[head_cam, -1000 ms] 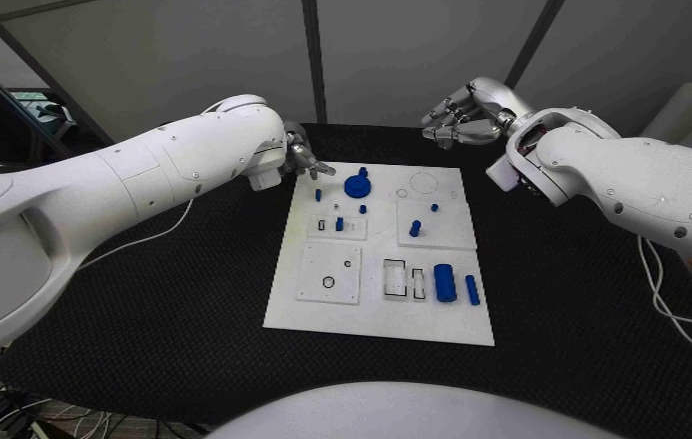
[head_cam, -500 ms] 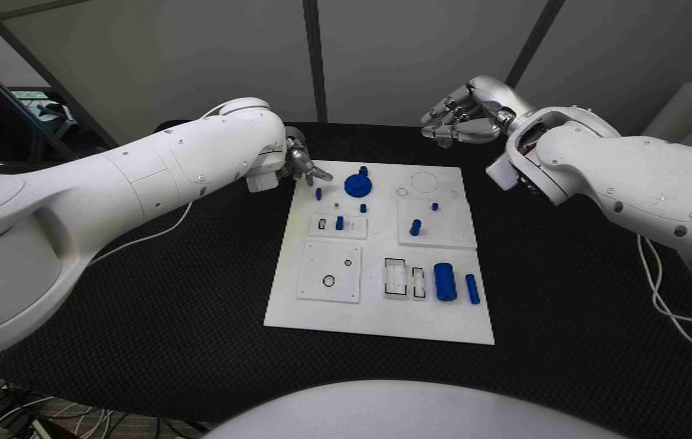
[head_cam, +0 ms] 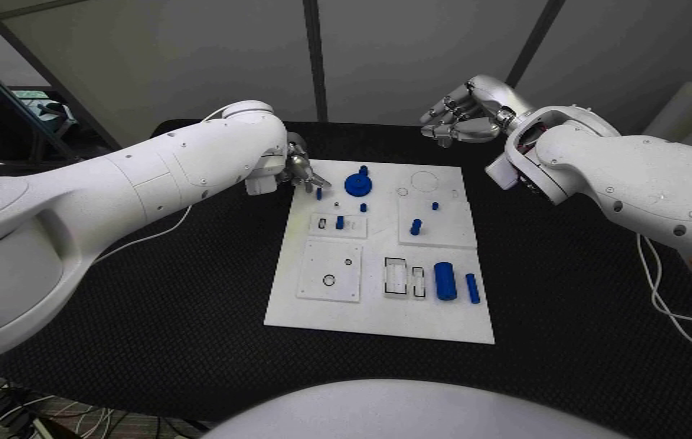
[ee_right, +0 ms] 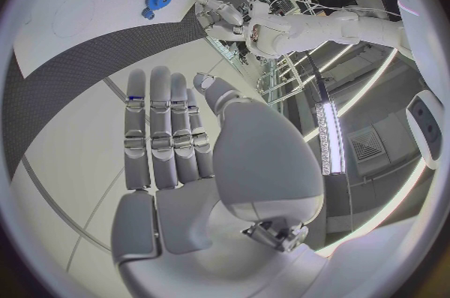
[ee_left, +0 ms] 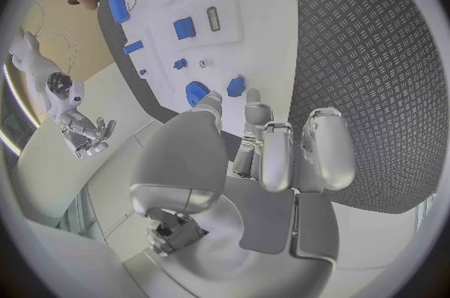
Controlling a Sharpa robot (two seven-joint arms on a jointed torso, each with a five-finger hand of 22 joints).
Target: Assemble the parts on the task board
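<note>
White task board (head_cam: 378, 319) flat mid-table w/ small blue parts (head_cam: 446, 283) standing & lying across it.

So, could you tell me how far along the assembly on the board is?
Early, by the look of it. Two blue cylinders lie loose on the task board beside empty rectangular slots. The left hand reaches the board's far corner near a small blue peg, holding nothing; the right hand hovers beyond the board.
</note>
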